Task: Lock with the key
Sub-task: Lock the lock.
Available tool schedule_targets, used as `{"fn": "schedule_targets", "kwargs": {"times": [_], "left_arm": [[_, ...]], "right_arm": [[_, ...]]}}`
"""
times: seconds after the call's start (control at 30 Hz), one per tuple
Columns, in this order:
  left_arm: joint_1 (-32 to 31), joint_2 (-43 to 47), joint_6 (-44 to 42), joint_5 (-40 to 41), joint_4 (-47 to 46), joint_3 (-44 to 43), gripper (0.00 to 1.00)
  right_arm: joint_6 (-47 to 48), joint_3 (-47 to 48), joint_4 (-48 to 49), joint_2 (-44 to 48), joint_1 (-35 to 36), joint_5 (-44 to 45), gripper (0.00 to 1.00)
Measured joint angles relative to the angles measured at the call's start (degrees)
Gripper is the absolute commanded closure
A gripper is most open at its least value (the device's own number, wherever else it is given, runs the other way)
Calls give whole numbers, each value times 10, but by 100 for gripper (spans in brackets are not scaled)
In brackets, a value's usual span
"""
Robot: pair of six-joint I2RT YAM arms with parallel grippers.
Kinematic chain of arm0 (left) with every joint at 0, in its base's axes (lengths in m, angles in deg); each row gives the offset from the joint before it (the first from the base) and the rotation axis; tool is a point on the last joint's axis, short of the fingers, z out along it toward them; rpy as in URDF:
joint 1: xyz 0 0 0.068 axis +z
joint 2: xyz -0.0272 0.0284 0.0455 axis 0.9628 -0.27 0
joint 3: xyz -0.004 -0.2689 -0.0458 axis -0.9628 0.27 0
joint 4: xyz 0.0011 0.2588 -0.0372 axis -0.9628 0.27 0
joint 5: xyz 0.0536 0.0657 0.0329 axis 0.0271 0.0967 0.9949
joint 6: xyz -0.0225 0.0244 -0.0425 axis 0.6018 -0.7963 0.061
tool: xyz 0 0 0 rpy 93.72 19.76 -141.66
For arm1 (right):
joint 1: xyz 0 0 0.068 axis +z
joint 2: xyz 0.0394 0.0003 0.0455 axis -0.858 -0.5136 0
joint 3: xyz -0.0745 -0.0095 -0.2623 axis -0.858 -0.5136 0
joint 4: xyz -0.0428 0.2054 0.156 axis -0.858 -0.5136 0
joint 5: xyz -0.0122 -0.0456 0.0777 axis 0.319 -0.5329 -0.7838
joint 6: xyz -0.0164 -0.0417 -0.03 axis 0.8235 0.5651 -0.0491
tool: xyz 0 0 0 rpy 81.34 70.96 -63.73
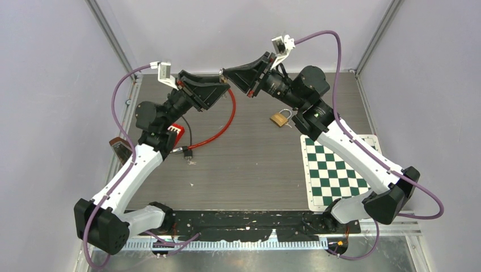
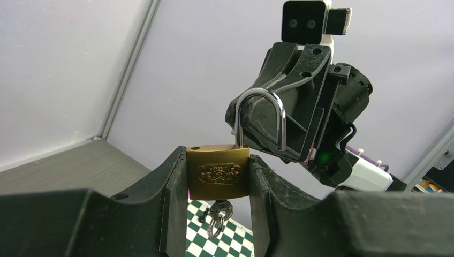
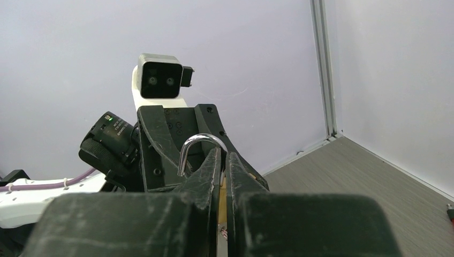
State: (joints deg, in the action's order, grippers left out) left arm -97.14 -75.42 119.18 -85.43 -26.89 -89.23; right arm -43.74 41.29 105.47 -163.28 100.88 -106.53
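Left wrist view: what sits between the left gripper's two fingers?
A brass padlock, shackle open, its key hanging underneath; clearest in the left wrist view.

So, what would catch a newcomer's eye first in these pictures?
First, the left gripper and the right gripper tip to tip in the air over the far side of the table, with a brass padlock between the left one's fingers, its shackle swung open, a key hanging below. Next, the red cable and a second padlock lying on the table.
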Motion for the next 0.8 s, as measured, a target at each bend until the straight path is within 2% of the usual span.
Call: {"fn": "schedule_targets", "kwargs": {"times": [0.2, 0.3, 0.37, 0.47, 0.6, 0.7, 0.8], "left_arm": [[0, 1, -14, -2, 18, -1, 82], [0, 7, -44, -1, 54, -6, 87], [1, 15, -76, 1, 92, -15, 99], [0, 33, -148, 7, 166, -31, 100], [0, 54, -250, 12, 250, -45, 100], [0, 61, -311, 12, 300, -55, 100], [0, 62, -356, 3, 340, -61, 100]], "right_arm": [[1, -3, -8, 1, 0, 8, 95], [2, -4, -19, 1, 0, 15, 95], [3, -5, -25, 1, 0, 19, 95], [4, -5, -39, 1, 0, 21, 93], [3, -3, -57, -3, 1, 17, 80], [4, 10, -78, -13, 2, 10, 65], [8, 18, -95, -20, 1, 4, 56]]}}
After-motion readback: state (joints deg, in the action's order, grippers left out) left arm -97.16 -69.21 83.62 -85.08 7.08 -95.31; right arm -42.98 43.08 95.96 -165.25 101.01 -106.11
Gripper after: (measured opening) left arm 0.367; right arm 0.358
